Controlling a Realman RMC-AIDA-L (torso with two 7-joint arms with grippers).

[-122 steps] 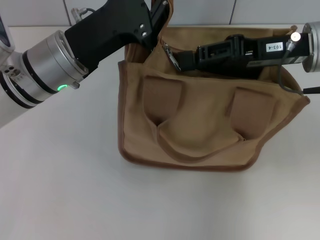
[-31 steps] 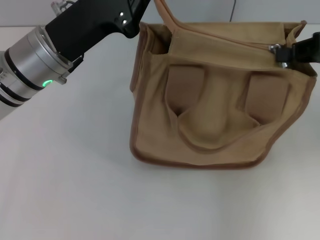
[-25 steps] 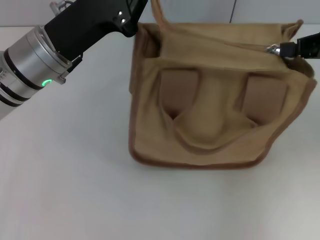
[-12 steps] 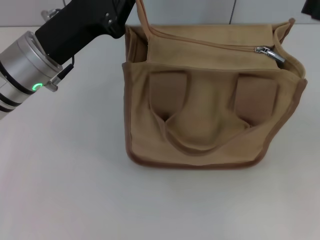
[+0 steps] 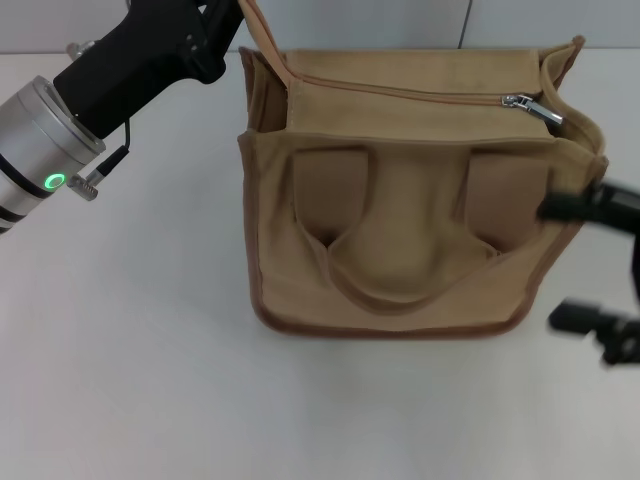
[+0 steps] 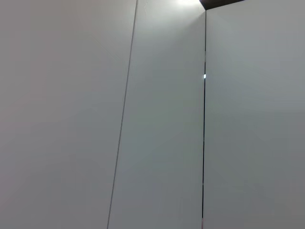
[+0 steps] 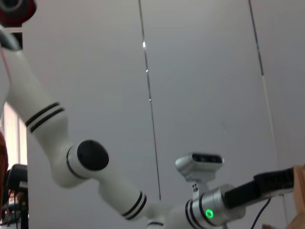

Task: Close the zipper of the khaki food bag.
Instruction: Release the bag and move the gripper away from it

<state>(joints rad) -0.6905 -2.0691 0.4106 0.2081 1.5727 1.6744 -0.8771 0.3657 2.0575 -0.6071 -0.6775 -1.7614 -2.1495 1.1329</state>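
Observation:
The khaki food bag [image 5: 400, 240] stands upright in the middle of the white table in the head view. Its zipper [image 5: 400, 90] runs along the top, and the silver pull tab [image 5: 530, 105] lies at the right end. My left gripper [image 5: 225, 12] is at the bag's upper left corner. The side strap [image 5: 262, 45] rises taut beside it and leaves the picture there. My right gripper [image 5: 585, 262] hangs open and blurred by the bag's right front corner, with one finger [image 5: 590, 205] overlapping the bag's edge. It holds nothing.
The white table [image 5: 150, 350] spreads to the front and left of the bag. A panelled wall [image 6: 143, 119] fills the left wrist view. The right wrist view shows my left arm [image 7: 119, 191] and its wrist camera before that wall.
The pull tab went from the left end to the right end. My right gripper let it go, and now shows open and lower down. The bag and left arm shifted slightly left.

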